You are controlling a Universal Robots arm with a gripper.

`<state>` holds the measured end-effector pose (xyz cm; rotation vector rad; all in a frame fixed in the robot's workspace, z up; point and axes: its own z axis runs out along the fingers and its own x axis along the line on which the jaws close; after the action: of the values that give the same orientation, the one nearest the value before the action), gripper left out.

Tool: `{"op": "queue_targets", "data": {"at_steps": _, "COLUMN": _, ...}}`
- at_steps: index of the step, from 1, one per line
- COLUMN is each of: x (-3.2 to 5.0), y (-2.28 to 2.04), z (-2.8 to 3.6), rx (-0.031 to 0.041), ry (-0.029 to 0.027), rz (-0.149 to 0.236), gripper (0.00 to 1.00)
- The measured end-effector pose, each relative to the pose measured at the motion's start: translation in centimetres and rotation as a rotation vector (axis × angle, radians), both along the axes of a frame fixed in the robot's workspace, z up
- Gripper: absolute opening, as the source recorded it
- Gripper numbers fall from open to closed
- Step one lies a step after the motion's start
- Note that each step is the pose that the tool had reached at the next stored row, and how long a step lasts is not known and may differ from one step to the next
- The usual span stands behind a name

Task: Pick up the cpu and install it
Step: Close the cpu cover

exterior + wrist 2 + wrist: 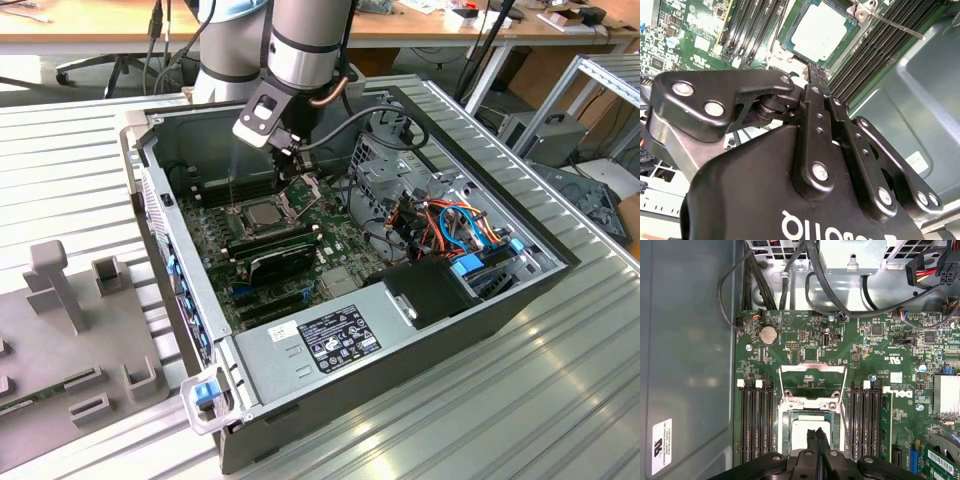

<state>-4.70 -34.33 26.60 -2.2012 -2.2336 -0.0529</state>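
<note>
**Tool** (pixel 818 436): fingers pressed together with nothing held, tips poised at one edge of the socket (pixel 785 437). Whether they touch anything cannot be told.

**Cpu** (pixel 802 432): lies flat inside the socket, its metal top uncovered.

**Frame** (pixel 812 369): swung open and laid back from the socket's edge nearest the tool, leaving the room above the socket free.

**Lever** (pixel 890 22): thin rod slanting out past one socket corner.

**Slots** (pixel 755 420): black rows flanking the socket on two sides, close to its edges.

**Motherboard** (pixel 805 340): green, reaching on beyond the frame.

**Wall** (pixel 685 365): grey side of the case (pixel 300 345), just past one row of slots. Between it and the socket, the only open room is above those slots.

**Tabletop** (pixel 560 400): ribbed metal, carrying the case, which lies open side up.
</note>
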Motion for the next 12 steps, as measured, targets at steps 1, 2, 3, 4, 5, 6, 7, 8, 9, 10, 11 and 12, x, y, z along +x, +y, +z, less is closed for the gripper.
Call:
{"op": "queue_targets", "data": {"at_steps": 1, "x": 0.08, "y": 0.00, "z": 0.00, "rx": 0.0000, "ry": 0.0000, "rz": 0.000, "gripper": 0.11}}
{"op": "queue_targets", "data": {"at_steps": 2, "x": 0.21, "y": 0.00, "z": 0.00, "rx": 0.0000, "ry": 0.0000, "rz": 0.000, "gripper": 0.11}}
{"op": "queue_targets", "data": {"at_steps": 3, "x": 0.33, "y": 0.00, "z": 0.00, "rx": 0.0000, "ry": 0.0000, "rz": 0.000, "gripper": 0.11}}
{"op": "queue_targets", "data": {"at_steps": 4, "x": 0.67, "y": 0.00, "z": 0.00, "rx": 0.0000, "ry": 0.0000, "rz": 0.000, "gripper": 0.11}}
{"op": "queue_targets", "data": {"at_steps": 5, "x": 0.87, "y": 0.00, "z": 0.00, "rx": 0.0000, "ry": 0.0000, "rz": 0.000, "gripper": 0.11}}
{"op": "queue_targets", "data": {"at_steps": 6, "x": 0.97, "y": 0.00, "z": 0.00, "rx": 0.0000, "ry": 0.0000, "rz": 0.000, "gripper": 0.11}}
{"op": "queue_targets", "data": {"at_steps": 7, "x": 1.08, "y": 0.00, "z": 0.00, "rx": 0.0000, "ry": 0.0000, "rz": 0.000, "gripper": 0.11}}
{"op": "queue_targets", "data": {"at_steps": 8, "x": 1.08, "y": 0.00, "z": 0.03, "rx": 0.0000, "ry": 0.0000, "rz": 0.000, "gripper": 0.11}}
{"op": "queue_targets", "data": {"at_steps": 9, "x": 1.08, "y": 0.00, "z": 0.08, "rx": -0.0001, "ry": 0.0001, "rz": 0.000, "gripper": 0.11}}
{"op": "queue_targets", "data": {"at_steps": 10, "x": 1.08, "y": 0.00, "z": 0.15, "rx": 0.0000, "ry": 0.0000, "rz": 0.000, "gripper": 0.11}}
{"op": "queue_targets", "data": {"at_steps": 11, "x": 1.09, "y": 0.00, "z": 0.20, "rx": 0.0000, "ry": 0.0000, "rz": 0.000, "gripper": 0.11}}
{"op": "queue_targets", "data": {"at_steps": 12, "x": 1.09, "y": 0.00, "z": 0.23, "rx": 0.0002, "ry": -0.0001, "rz": 0.000, "gripper": 0.11}}
